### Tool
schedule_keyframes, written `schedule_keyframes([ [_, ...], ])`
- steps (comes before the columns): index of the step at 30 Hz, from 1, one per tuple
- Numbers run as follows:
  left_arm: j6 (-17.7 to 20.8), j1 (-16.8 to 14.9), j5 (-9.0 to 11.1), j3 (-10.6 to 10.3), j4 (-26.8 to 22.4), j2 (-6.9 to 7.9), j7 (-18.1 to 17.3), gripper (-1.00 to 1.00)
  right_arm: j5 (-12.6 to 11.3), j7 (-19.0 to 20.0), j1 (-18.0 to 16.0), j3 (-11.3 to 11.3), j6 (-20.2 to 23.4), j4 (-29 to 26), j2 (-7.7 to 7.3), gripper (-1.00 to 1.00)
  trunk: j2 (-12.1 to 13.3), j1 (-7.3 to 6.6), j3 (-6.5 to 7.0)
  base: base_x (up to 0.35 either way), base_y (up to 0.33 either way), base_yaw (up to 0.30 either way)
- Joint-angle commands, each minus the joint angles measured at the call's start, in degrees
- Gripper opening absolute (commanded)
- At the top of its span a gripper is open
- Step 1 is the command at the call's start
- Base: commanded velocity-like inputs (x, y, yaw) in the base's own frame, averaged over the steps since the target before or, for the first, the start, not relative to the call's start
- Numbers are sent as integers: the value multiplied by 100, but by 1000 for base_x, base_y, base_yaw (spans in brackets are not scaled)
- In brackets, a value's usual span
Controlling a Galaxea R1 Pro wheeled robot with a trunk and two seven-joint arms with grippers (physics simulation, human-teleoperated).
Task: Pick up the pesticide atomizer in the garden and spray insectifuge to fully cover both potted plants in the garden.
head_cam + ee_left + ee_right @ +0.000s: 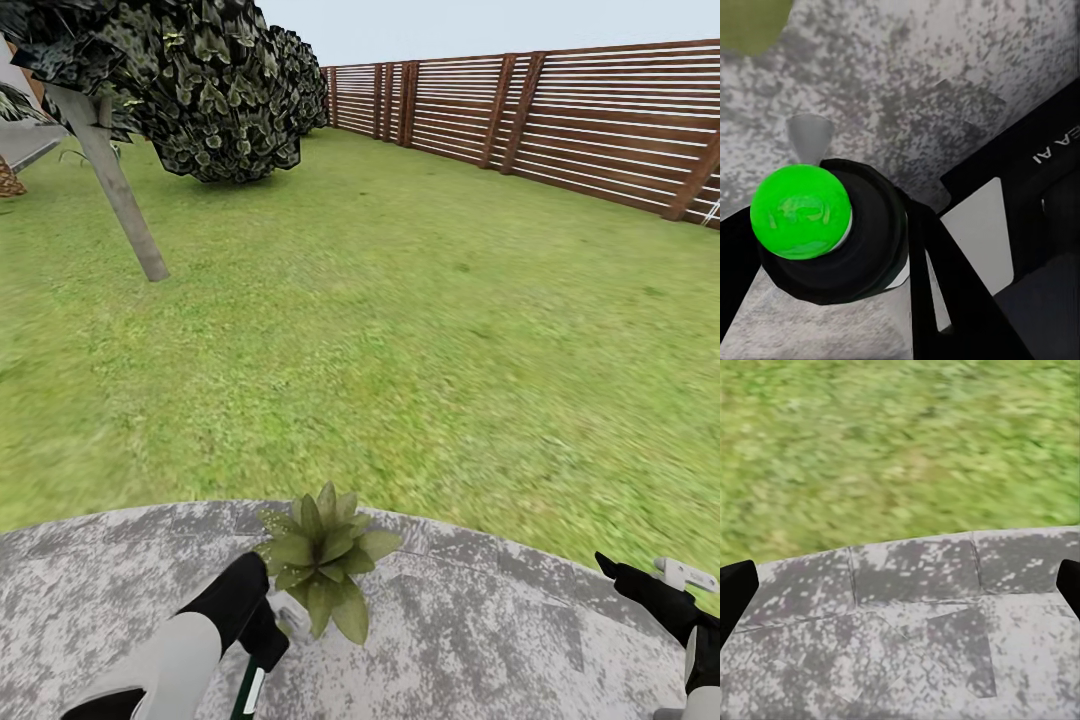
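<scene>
Head view: the left gripper sits low over the round stone patio, and the potted plant lies just beyond it and slightly toward the robot's right, leaves almost touching the wrist. Below the gripper a dark-green body with a white stripe shows; this is the pesticide atomizer, its long axis running roughly along the forearm, nozzle end toward the plant. The left arm is clearly the nearer one. The right gripper hangs well apart near the patio edge, with lawn and the slatted fence beyond.

Left wrist view: the fingers are closed around a dark cylinder capped by a bright green dome, probably the atomizer's top seen end-on, though the colour makes that uncertain. A pale cone stands just ahead of it over grey stone.

Right wrist view: both fingertips sit at the frame edges, spread wide, with nothing between them.
</scene>
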Motion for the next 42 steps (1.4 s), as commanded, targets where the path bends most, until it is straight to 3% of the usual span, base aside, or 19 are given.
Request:
schedule_keyframes([
  [1,26,-2,-56,45,-11,-29,-38,-100,28,45,-8,-27,25,-9,1,100,-2,-1,-4,0,0,0],
  [14,35,-2,-48,52,-71,-159,-41,-100,33,45,-8,-27,25,-9,1,100,-2,-1,-4,0,0,0],
  [17,35,-2,-41,53,-269,-206,-40,-100,30,45,-8,-27,25,-9,0,100,-2,-1,-4,0,0,0],
  [31,8,-2,-33,104,-394,-192,-17,-100,30,45,-8,-27,25,-9,1,100,-2,-1,-4,0,0,0],
  [37,-24,0,-31,115,-348,243,-22,-100,30,45,-8,-27,25,-9,0,100,-2,-1,-4,0,0,0],
  [42,-27,5,-37,117,-255,443,-24,-100,32,45,-8,-27,25,-9,2,100,-2,-1,-4,0,0,0],
])
